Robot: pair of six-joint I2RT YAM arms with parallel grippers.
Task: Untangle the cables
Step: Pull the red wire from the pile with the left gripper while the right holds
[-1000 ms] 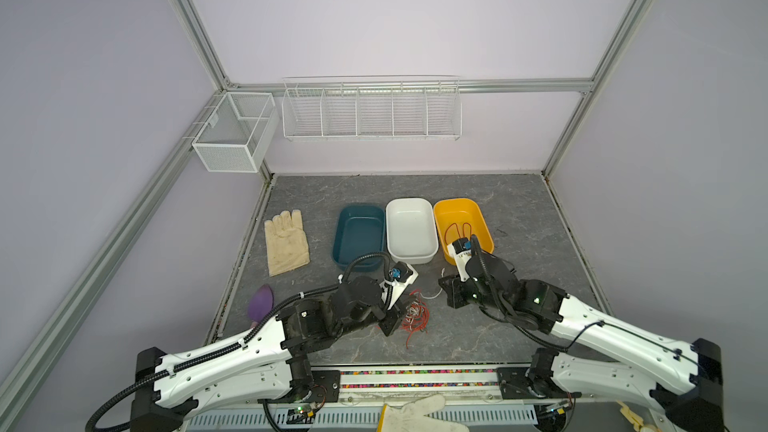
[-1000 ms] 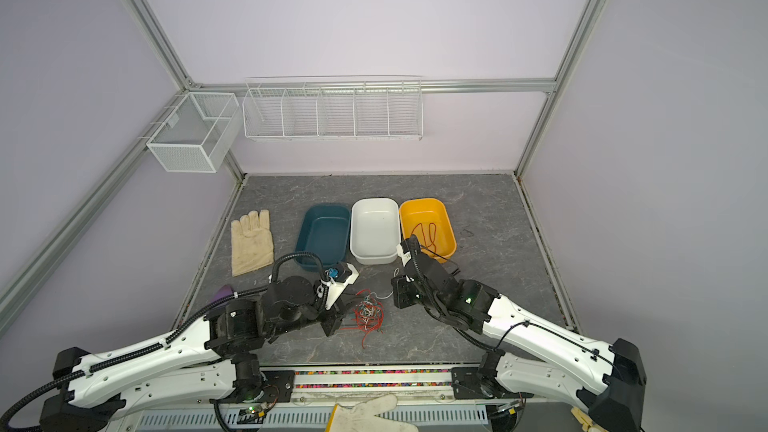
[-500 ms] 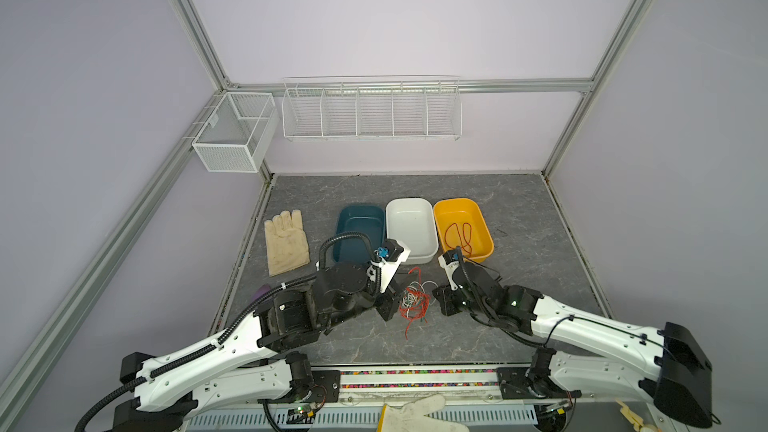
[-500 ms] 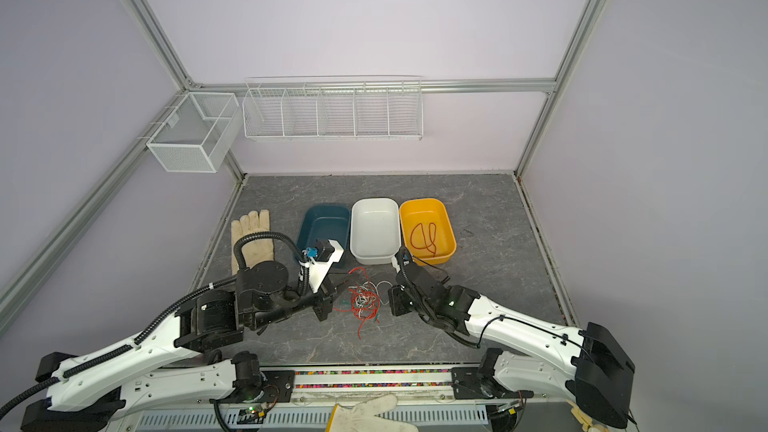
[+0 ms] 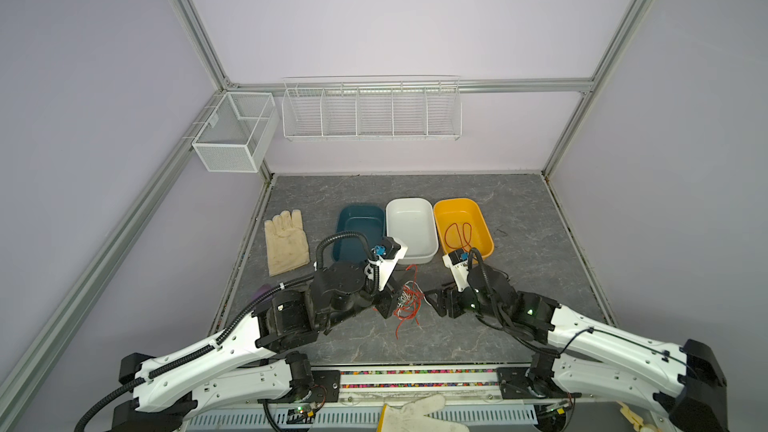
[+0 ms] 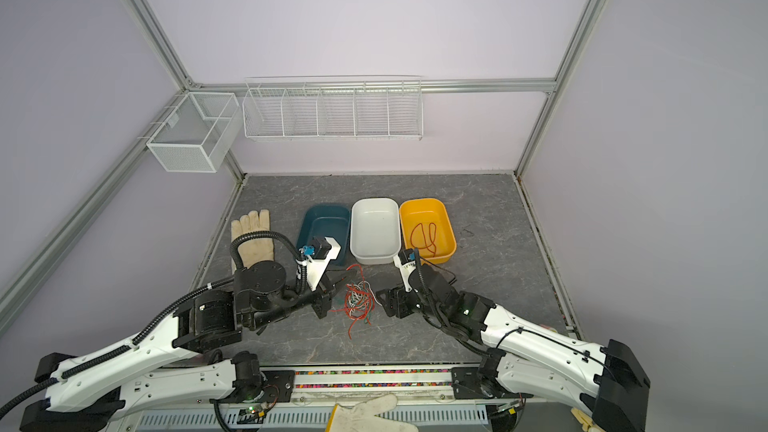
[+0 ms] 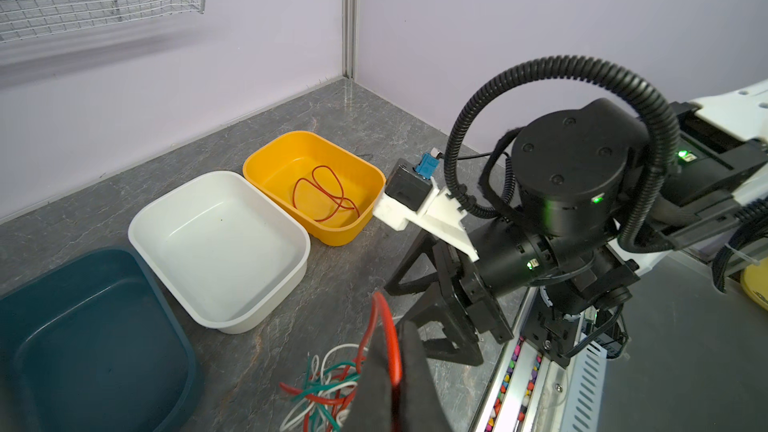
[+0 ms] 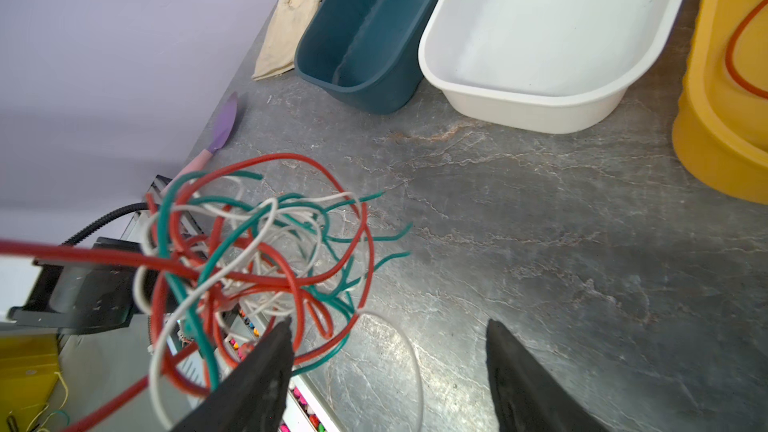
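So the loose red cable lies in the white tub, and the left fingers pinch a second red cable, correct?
No. The loose red cable lies in the yellow tub, not the white tub; the left wrist view shows it. The left fingers do pinch a second red cable.

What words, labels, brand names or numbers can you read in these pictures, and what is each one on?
No readable text anywhere.
The teal bin, white bin, yellow bin, glove and cables carry no print.
A dark mark on a yellow object at the edge of the left wrist view is cut off and too blurred to read.
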